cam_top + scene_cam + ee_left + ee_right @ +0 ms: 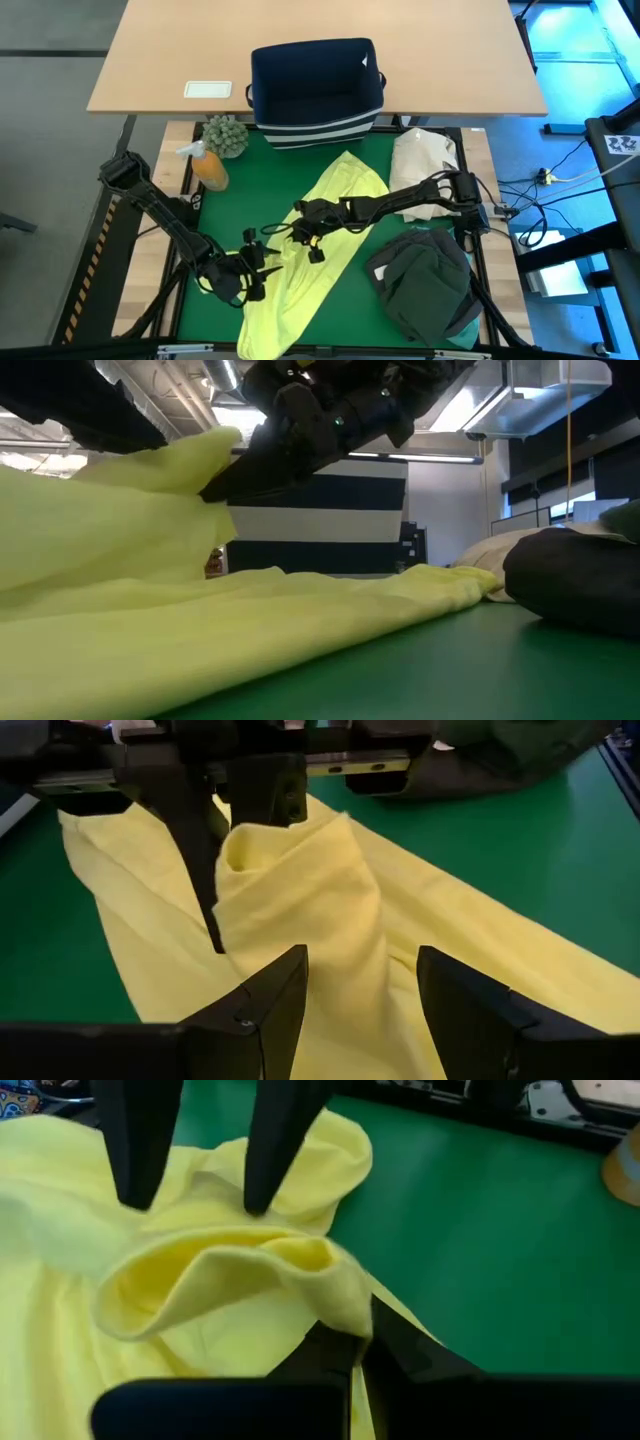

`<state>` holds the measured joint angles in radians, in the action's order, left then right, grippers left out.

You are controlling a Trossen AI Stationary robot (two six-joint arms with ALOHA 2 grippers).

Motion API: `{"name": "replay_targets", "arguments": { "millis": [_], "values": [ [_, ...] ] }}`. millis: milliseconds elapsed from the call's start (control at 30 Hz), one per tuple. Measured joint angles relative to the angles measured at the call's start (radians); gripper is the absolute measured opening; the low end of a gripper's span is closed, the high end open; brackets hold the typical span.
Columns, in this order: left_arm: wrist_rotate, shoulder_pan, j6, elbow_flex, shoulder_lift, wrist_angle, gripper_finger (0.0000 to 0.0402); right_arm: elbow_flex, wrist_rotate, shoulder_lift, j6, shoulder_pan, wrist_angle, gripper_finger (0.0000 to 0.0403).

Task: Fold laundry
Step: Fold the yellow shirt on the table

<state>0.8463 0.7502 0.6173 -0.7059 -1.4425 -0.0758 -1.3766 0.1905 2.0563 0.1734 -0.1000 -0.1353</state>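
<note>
The bright yellow-green shirt point(300, 270) lies stretched slantwise on the green mat point(340, 310), from the far middle to the near edge. My right gripper point(358, 1335) reaches in from the table's right, over the shirt's middle, and is shut on a raised fold of it. My left gripper point(362, 960) comes from the left and stands open, its two fingers astride the cloth just in front of that fold. Dark garments point(425, 280) lie heaped on the mat at the near right. My left gripper's open fingers point(135, 1180) point rightward, more level than down, on either side of a ridge of cloth; I cannot tell whether they touch it. My right gripper pinches a bunched fold of the shirt point(325, 1275) between its two shut fingers, slanting down from the table's right. The fold point(260, 850) stands lifted in a peak, while the rest of the shirt lies slack on the mat.
A navy bin with a striped base point(318, 90) stands at the mat's far edge, a cream cloth bundle point(425, 160) at the far right. An orange bottle point(210, 168) and a small plant point(226, 135) stand at the far left. Bare mat shows between shirt and heap.
</note>
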Motion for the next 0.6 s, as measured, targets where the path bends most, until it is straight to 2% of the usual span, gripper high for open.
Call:
{"name": "replay_targets", "arguments": {
  "millis": [300,500,600],
  "values": [
    [0.006,-0.008,0.0,0.0,0.018,-0.089,0.0183,0.0,0.01,0.0,0.161,-0.057,-0.005,0.001],
    [0.006,-0.008,0.0,0.0,0.107,-0.133,0.0183,0.0,-0.062,0.0,0.273,-0.109,-0.057,0.001],
    [-0.028,-0.008,-0.018,0.0,0.137,-0.164,0.0183,0.0,-0.117,0.0,0.326,-0.131,-0.072,0.001]
  ]
}}
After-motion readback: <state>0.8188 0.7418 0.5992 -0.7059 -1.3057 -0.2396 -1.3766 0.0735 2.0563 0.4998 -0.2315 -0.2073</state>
